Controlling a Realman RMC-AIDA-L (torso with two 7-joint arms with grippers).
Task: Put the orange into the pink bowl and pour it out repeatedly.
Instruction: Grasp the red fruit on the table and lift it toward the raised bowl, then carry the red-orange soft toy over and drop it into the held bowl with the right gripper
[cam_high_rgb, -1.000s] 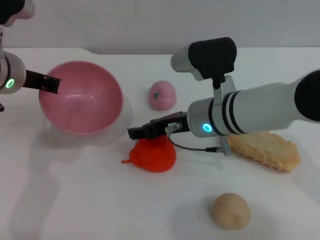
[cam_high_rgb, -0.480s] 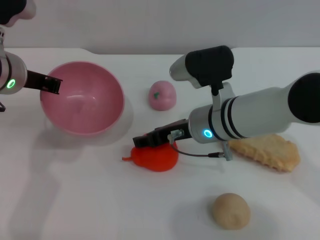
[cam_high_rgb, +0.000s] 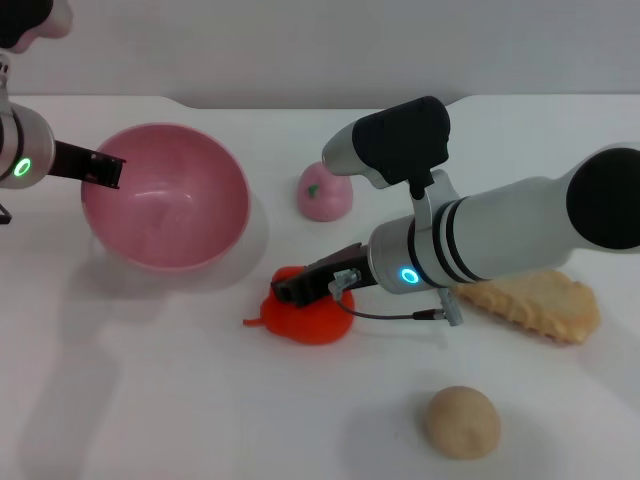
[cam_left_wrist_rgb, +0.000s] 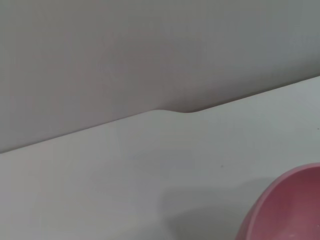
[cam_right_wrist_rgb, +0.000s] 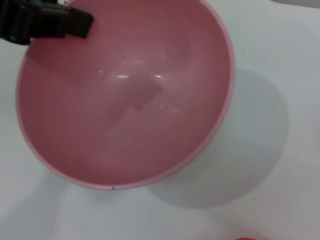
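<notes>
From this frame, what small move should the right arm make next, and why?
Probably a short final descent, then closing on the orange. The right gripper sits right at the fruit's top, which lies on the table outside the pink bowl. The bowl is empty, with the left gripper at its rim.

The right claw (cam_high_rgb: 292, 290) has dropped lower onto the orange (cam_high_rgb: 305, 317).
</notes>
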